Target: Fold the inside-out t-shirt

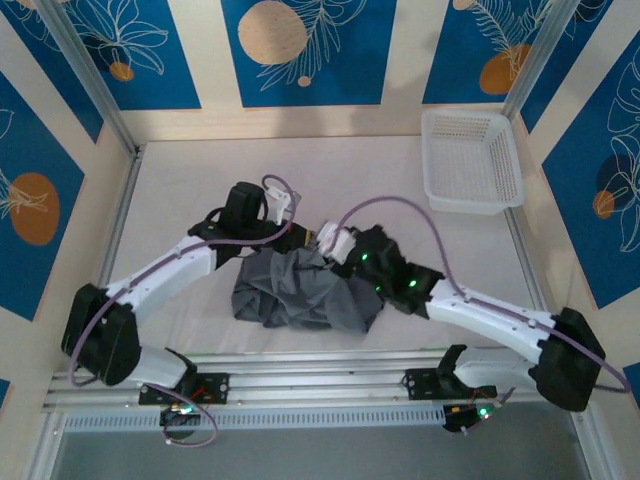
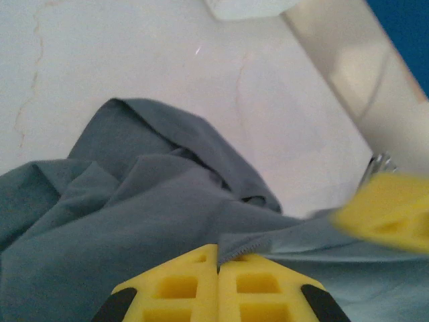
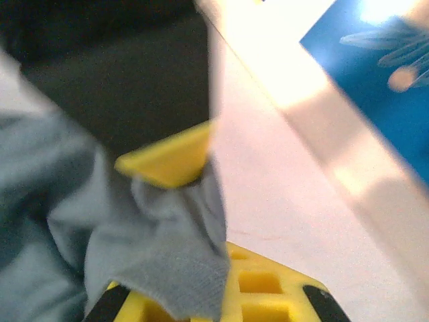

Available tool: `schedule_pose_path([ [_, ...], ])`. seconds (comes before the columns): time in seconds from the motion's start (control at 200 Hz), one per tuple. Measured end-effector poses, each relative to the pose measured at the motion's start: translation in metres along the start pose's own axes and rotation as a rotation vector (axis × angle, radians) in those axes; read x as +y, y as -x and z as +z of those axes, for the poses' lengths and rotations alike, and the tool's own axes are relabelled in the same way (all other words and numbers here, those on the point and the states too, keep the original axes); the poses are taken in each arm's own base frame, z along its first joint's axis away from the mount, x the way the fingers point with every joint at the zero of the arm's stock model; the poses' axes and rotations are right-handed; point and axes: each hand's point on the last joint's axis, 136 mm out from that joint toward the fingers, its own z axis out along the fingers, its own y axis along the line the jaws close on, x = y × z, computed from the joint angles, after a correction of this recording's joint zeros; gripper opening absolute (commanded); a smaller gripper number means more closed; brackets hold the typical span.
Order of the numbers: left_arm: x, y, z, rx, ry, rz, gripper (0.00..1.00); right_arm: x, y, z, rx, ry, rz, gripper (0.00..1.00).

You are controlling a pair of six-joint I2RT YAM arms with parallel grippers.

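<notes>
Left gripper (image 2: 218,258) closed, jaws pinching hem of grey t-shirt (image 2: 134,201). Right gripper (image 3: 224,285) just beside it, clamped too, fabric fold draped over its fingers. T-shirt bunched in crumpled heap under both grippers, on white table (image 1: 200,180). Basket (image 1: 470,160) well beyond right gripper.

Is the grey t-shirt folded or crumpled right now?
Crumpled: the t-shirt sits in a wrinkled heap, with no flat, neat folds.
</notes>
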Motion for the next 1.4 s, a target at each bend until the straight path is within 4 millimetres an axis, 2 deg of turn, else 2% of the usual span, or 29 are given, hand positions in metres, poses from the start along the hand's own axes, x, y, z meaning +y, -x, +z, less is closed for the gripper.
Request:
schedule_pose_path([
  [0.03,0.002,-0.002,0.009,0.01,-0.021,0.012,0.09,-0.006,-0.001,-0.003,-0.001,0.035,0.111,0.0],
  [0.085,0.005,-0.001,0.023,0.01,-0.05,0.039,0.21,-0.012,-0.014,-0.005,0.034,0.092,0.308,0.0],
  [0.135,0.02,-0.007,0.034,0.012,-0.032,0.023,0.34,-0.018,-0.021,-0.006,0.051,0.124,0.457,0.0],
  [0.205,0.041,-0.024,0.041,0.039,0.002,-0.009,0.44,-0.025,-0.025,-0.008,0.063,0.158,0.634,0.0],
  [0.28,0.053,-0.038,0.04,0.053,0.042,-0.024,0.49,-0.026,-0.027,-0.009,0.093,0.192,0.775,0.0],
  [0.375,0.051,-0.037,0.024,0.021,0.084,-0.007,0.5,-0.026,-0.027,-0.006,0.134,0.218,0.904,0.0],
  [0.47,0.03,-0.017,-0.011,-0.086,0.104,0.053,0.5,-0.025,-0.028,-0.002,0.169,0.22,1.015,0.0],
  [0.575,-0.011,0.006,-0.056,-0.245,0.115,0.143,0.51,-0.024,-0.033,0.0,0.205,0.208,1.127,0.0],
  [0.625,-0.036,0.009,-0.069,-0.3,0.104,0.186,0.51,-0.023,-0.035,0.0,0.218,0.2,1.172,0.0],
  [0.685,-0.063,0.005,-0.073,-0.329,0.078,0.214,0.5,-0.024,-0.036,0.0,0.225,0.192,1.213,0.0],
  [0.745,-0.08,-0.002,-0.068,-0.325,0.054,0.213,0.49,-0.024,-0.036,0.0,0.23,0.186,1.243,0.0],
  [0.785,-0.083,-0.005,-0.059,-0.317,0.053,0.198,0.48,-0.024,-0.035,-0.001,0.232,0.183,1.256,0.0],
  [0.855,-0.077,-0.008,-0.038,-0.296,0.071,0.156,0.48,-0.024,-0.032,-0.001,0.232,0.182,1.274,0.0],
  [0.91,-0.066,-0.016,-0.012,-0.25,0.092,0.121,0.49,-0.023,-0.03,-0.001,0.23,0.183,1.279,0.0],
  [0.99,-0.051,-0.027,0.017,-0.198,0.113,0.08,0.54,-0.021,-0.027,-0.002,0.229,0.19,1.282,0.0],
  [1.06,-0.044,-0.031,0.034,-0.187,0.113,0.052,0.6,-0.019,-0.026,-0.002,0.229,0.197,1.282,0.0],
  [1.245,-0.046,-0.022,0.054,-0.237,0.069,-0.006,0.77,-0.015,-0.022,-0.005,0.225,0.208,1.278,0.0],
  [1.33,-0.044,-0.019,0.058,-0.253,0.072,-0.01,0.77,-0.015,-0.021,-0.006,0.224,0.211,1.277,0.0],
  [1.4,-0.04,-0.017,0.059,-0.263,0.09,-0.013,0.71,-0.014,-0.02,-0.006,0.224,0.213,1.276,0.0],
])
